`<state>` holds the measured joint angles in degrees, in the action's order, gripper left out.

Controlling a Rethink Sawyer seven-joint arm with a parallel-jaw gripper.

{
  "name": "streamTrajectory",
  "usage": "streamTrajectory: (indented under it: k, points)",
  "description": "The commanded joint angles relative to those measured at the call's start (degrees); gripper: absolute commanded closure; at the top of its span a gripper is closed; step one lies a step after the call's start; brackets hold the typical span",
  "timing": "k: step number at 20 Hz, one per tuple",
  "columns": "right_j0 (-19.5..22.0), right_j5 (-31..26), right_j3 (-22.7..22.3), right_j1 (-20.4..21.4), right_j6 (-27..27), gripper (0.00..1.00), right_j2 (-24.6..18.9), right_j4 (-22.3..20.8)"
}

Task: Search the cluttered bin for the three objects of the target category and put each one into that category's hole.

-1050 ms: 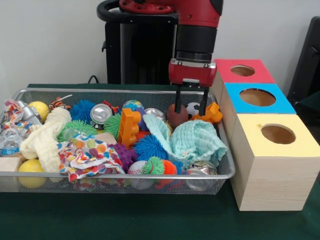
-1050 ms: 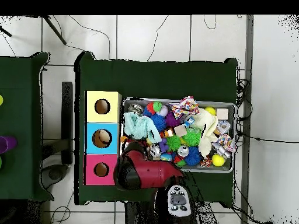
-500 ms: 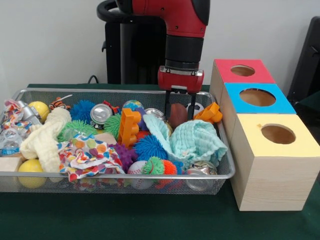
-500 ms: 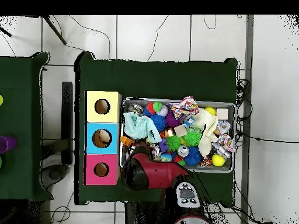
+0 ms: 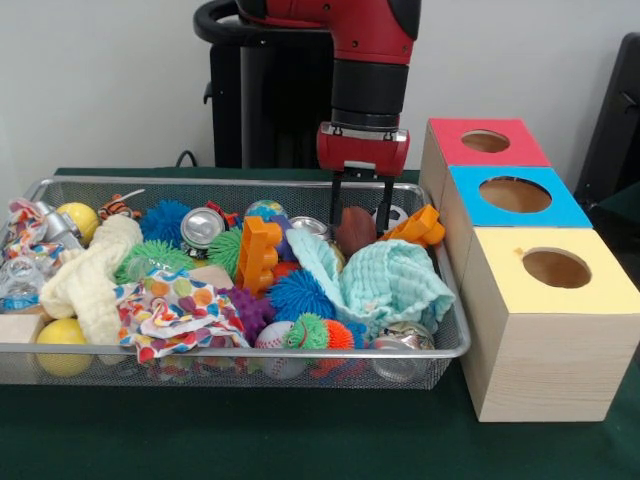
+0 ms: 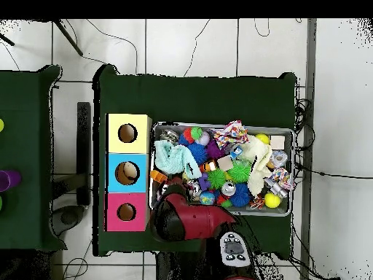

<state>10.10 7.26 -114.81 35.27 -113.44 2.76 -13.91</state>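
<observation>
Gripper [image 5: 360, 212] hung over the far right part of the wire bin [image 5: 250, 352], its two dark fingers [image 5: 337, 200] spread wide and standing either side of a brown-red ball [image 5: 355, 228]; contact with the ball could not be confirmed. Ball lay beside an orange block [image 5: 420, 226] and behind a pale green cloth [image 5: 385, 283]. Bin sat on the green worktop [image 5: 300, 440], packed with spiky balls, cans and cloths. Three boxes stood at its right end: red-topped [image 5: 484, 141], blue-topped [image 5: 515, 195], yellow-topped [image 5: 552, 268], each with a round hole.
</observation>
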Motion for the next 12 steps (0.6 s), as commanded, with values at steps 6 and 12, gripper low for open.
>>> streamTrajectory:
  k: [6,12]
  points:
    - [-0.34,2.40,-1.38,-1.79,-6.68,0.00,-4.00,-2.46]
    - [0.27,4.30,-1.62,-2.97,-6.80,0.00,-3.75,-3.33]
